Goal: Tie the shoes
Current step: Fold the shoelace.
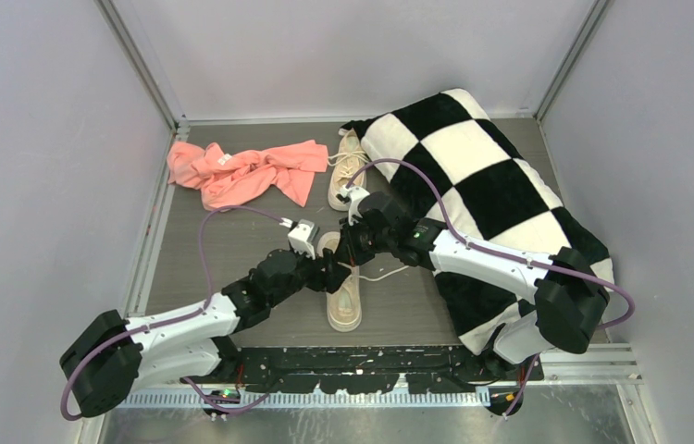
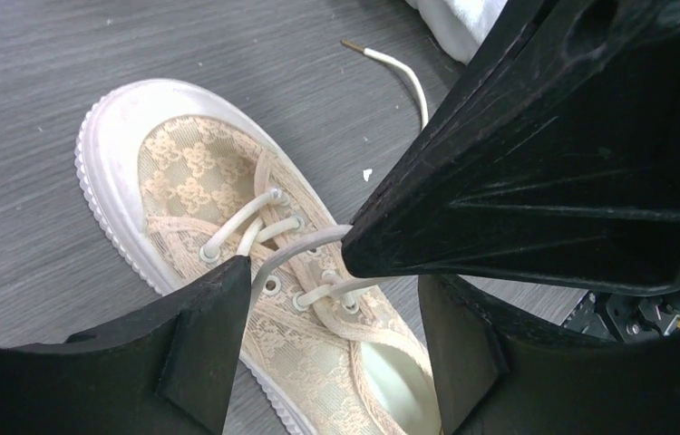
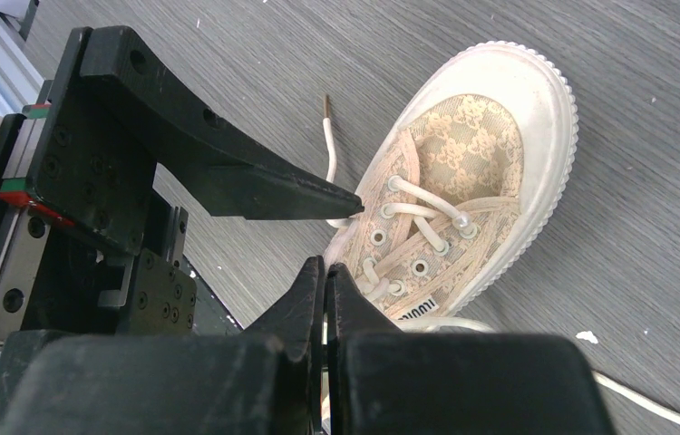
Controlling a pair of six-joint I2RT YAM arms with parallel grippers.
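The near shoe [image 1: 344,301] lies toe away from the arms, and the second shoe [image 1: 347,171] lies by the pillow. It is beige lace fabric with a pale sole [image 2: 218,190] [image 3: 463,172]. My left gripper [image 1: 328,269] [image 2: 336,283] is open over its eyelets, one finger on each side of the tongue. My right gripper [image 1: 352,252] [image 3: 325,272] is shut on a cream lace [image 2: 305,245] that rises from the eyelets to its tip. The other lace end [image 2: 393,63] [image 3: 328,136] lies loose on the table.
A pink cloth [image 1: 251,171] lies at the back left. A black-and-white checkered pillow [image 1: 496,190] fills the right side, close to the right arm. Grey walls close in the table; a metal rail [image 1: 371,393] runs along the near edge.
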